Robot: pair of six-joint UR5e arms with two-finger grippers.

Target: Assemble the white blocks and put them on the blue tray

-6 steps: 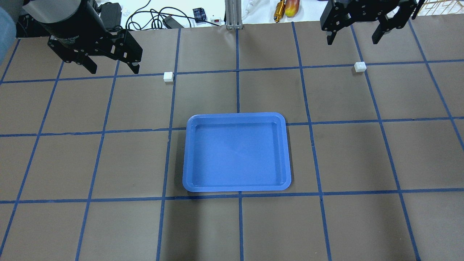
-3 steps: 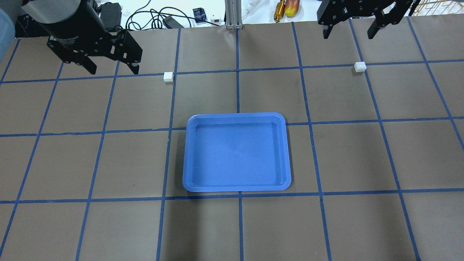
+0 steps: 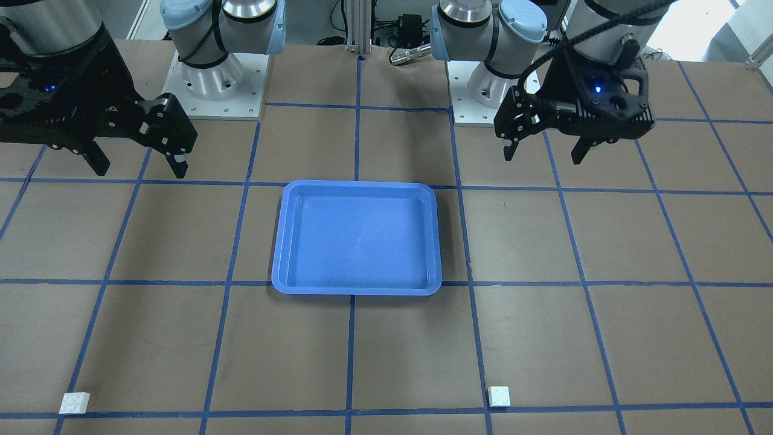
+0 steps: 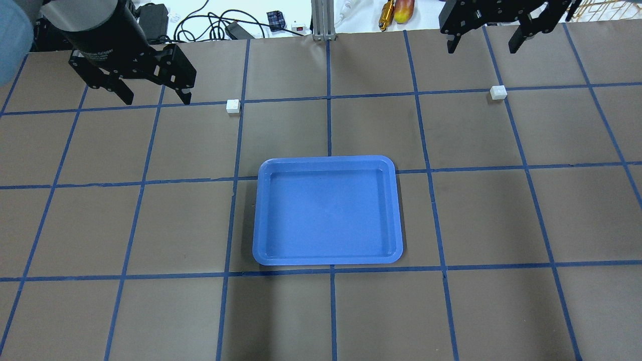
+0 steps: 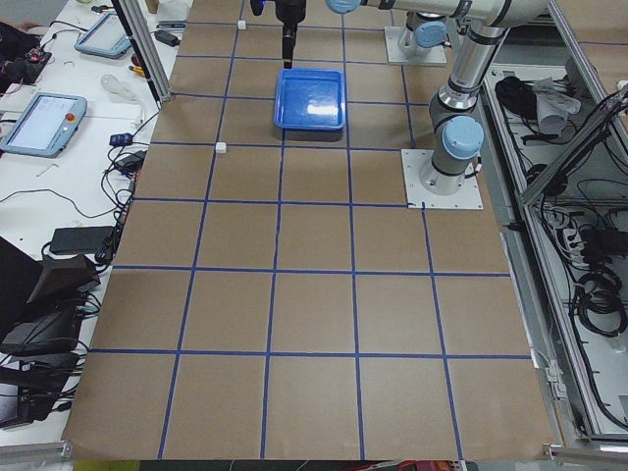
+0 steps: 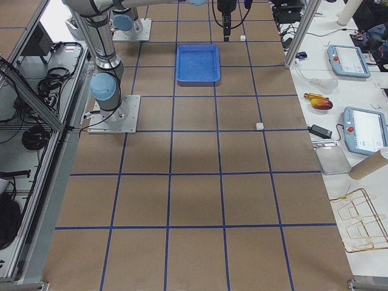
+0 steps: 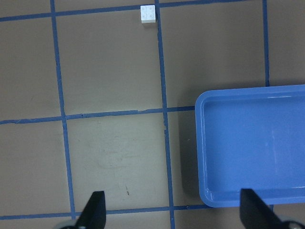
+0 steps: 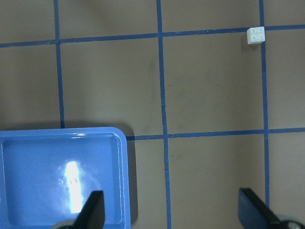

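While left pincer [image 4: 157, 98] and right pincer [image 4: 482, 47] gape wide, the left wrist's lettering [image 4: 98, 52] is unreadable.

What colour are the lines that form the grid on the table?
The grid lines are blue, on a brown table. The overhead exterior view shows this best.

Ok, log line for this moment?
tray empty | left block, right block unjoined, off tray | left gripper open, empty | right gripper open, empty
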